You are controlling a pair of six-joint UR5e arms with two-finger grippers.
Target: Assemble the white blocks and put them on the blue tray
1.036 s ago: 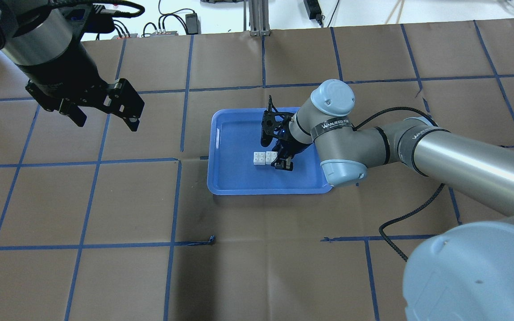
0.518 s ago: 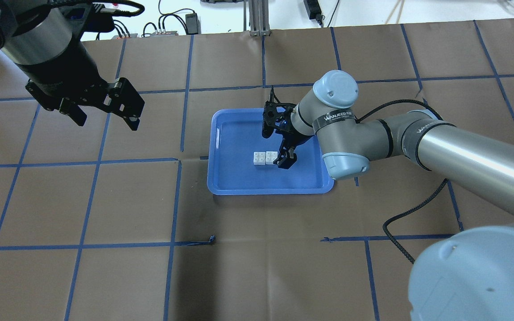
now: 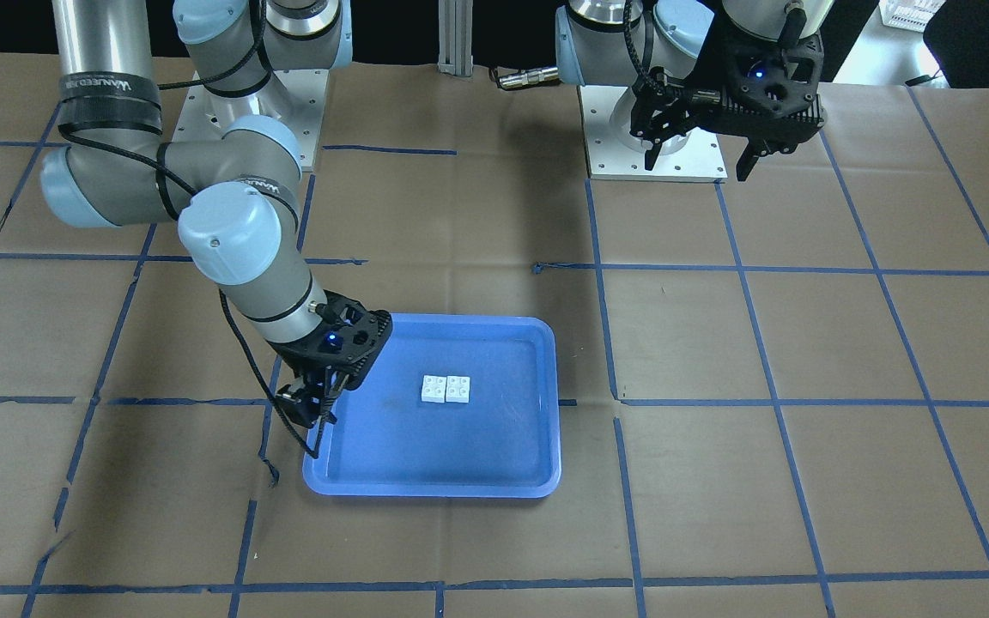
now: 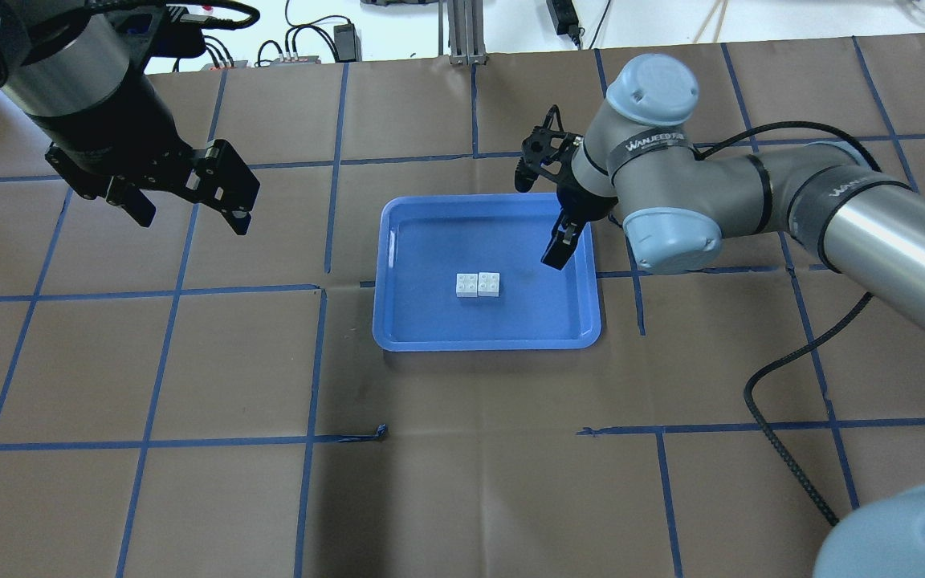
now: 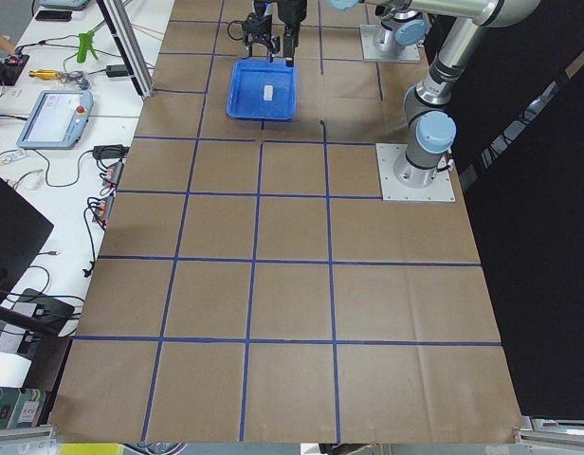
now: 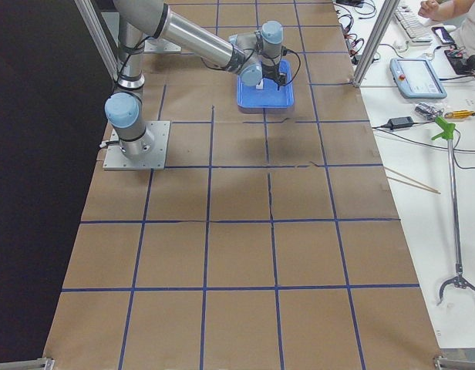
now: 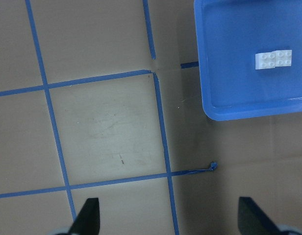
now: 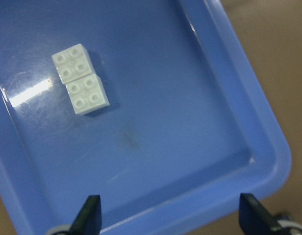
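Note:
Two white blocks [image 4: 478, 285] sit side by side, touching, near the middle of the blue tray [image 4: 486, 343]. They also show in the front view [image 3: 445, 388], the left wrist view [image 7: 273, 59] and the right wrist view [image 8: 80, 78]. My right gripper [image 4: 556, 247] is open and empty, raised over the tray's far right part, apart from the blocks. Its fingertips [image 8: 89, 215] stand wide apart. My left gripper [image 4: 189, 217] is open and empty, held high over the table to the left of the tray.
Brown paper with a blue tape grid covers the table. A black cable [image 4: 784, 361] trails from the right arm across the table's right side. A loose bit of tape [image 4: 381, 432] sticks up in front of the tray. Operators' desks [image 5: 55, 104] line the far side.
My right gripper has drawn back from the right-hand block, rising and moving to the tray's far right. The blocks stay put on the tray. The left arm has not moved.

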